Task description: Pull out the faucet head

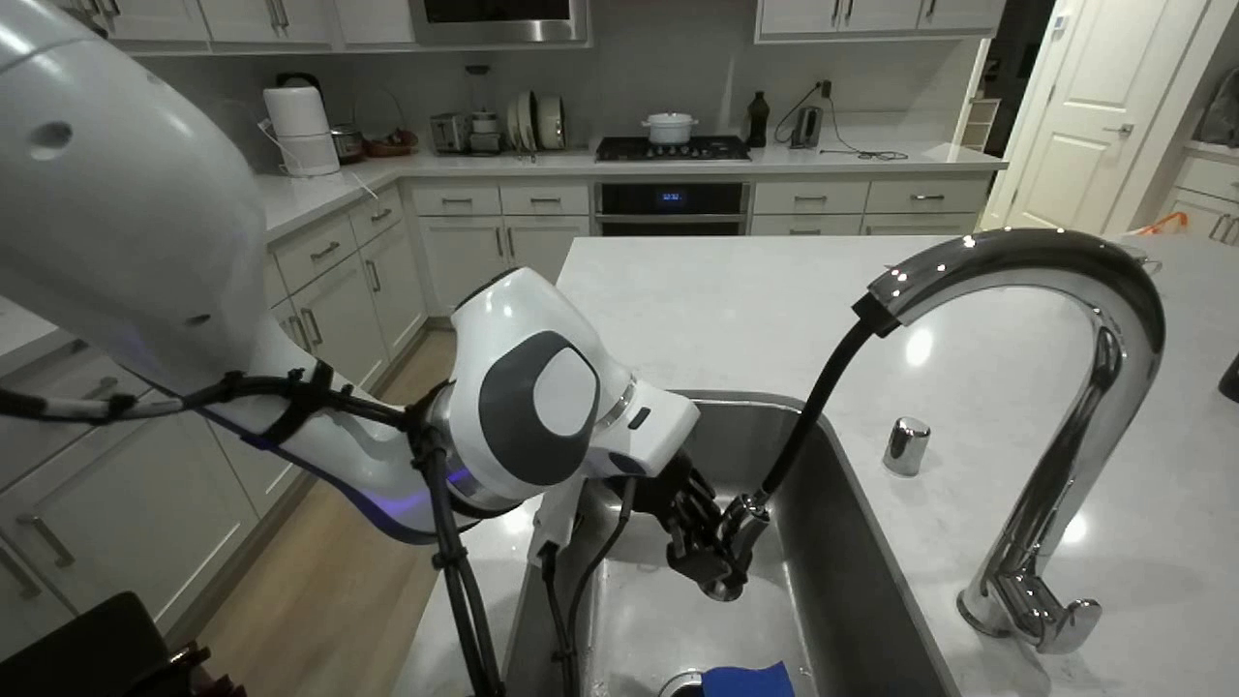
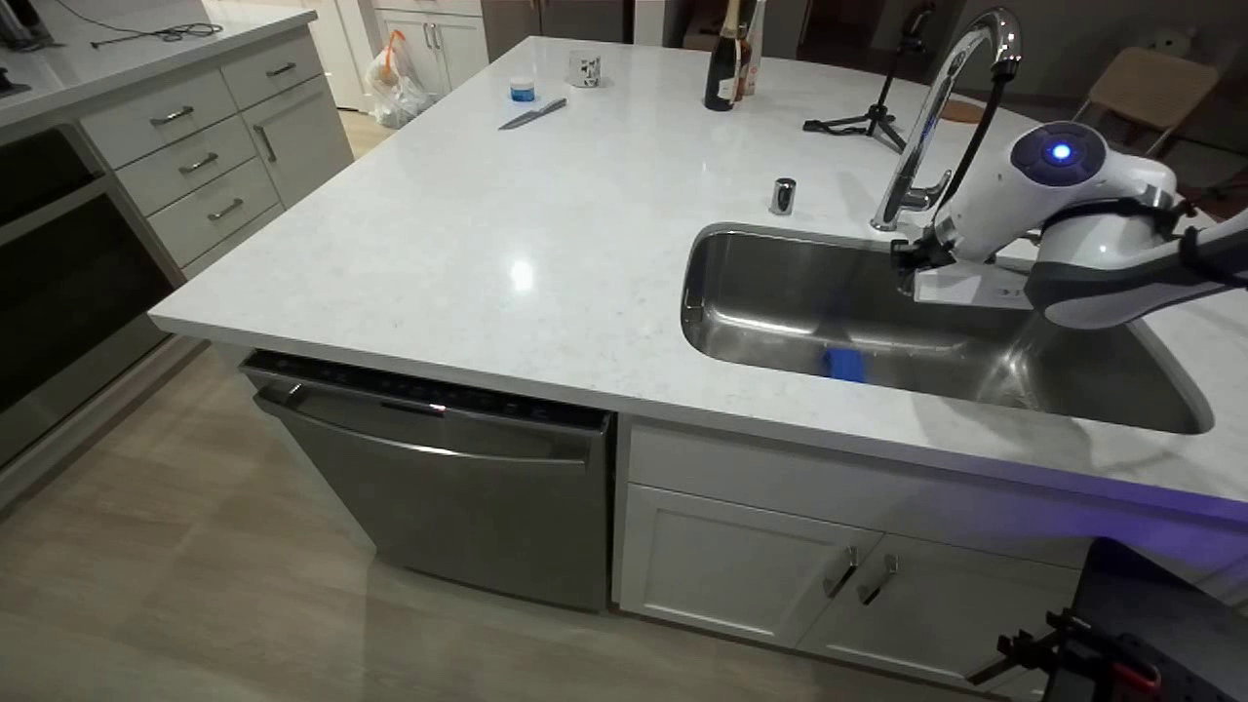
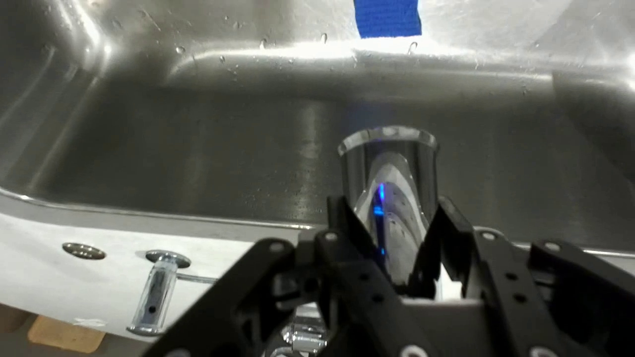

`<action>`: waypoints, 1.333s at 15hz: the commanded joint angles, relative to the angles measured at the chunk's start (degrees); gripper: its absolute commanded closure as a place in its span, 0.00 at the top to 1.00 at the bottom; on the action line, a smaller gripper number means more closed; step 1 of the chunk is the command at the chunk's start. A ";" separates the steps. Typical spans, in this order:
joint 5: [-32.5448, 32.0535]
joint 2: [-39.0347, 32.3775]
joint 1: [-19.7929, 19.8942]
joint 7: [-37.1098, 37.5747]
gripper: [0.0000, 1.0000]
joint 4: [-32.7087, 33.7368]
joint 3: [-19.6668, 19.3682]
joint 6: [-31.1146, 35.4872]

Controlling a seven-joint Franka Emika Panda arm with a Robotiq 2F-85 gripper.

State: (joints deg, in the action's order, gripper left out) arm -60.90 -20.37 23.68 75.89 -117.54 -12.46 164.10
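The faucet head is a short chrome cylinder, drawn away from the arched chrome spout. A black hose runs slanting from the spout's end to the head. My gripper is shut on the faucet head and holds it inside the sink, above its floor. In the wrist view the faucet head sits between the two black fingers, with its open end beyond the fingertips. In an exterior view the gripper is over the sink's far side and mostly hides the head.
The steel sink surrounds the gripper; its walls are close. A blue cloth lies on the sink floor. A chrome cap stands on the counter beside the sink. The faucet handle is at the spout's base. A knife lies farther off.
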 commanded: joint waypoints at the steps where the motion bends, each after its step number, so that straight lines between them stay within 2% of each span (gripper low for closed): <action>1: 6.27 -1.23 2.36 -5.94 0.20 -1.90 2.99 1.10; 8: 13.36 -2.54 4.87 -13.19 0.20 -1.47 6.36 -0.82; 9: 18.38 -2.79 -0.27 -17.09 0.20 -1.96 0.96 0.19; 11: 23.13 -3.03 -2.05 -21.18 0.20 -2.10 -1.01 -0.01; 12: 25.77 -3.18 -3.21 -23.51 0.69 -2.07 -2.20 -0.21; 13: 28.34 -3.35 -4.44 -25.69 0.71 -2.02 -3.39 -0.31; 17: 37.09 -5.00 -9.45 -32.71 0.99 -2.12 -7.77 -0.73; 20: 41.54 -5.94 -12.42 -36.36 1.00 -1.98 -10.27 -1.11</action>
State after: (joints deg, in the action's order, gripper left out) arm -23.15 -26.24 14.45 43.21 -119.20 -20.06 163.98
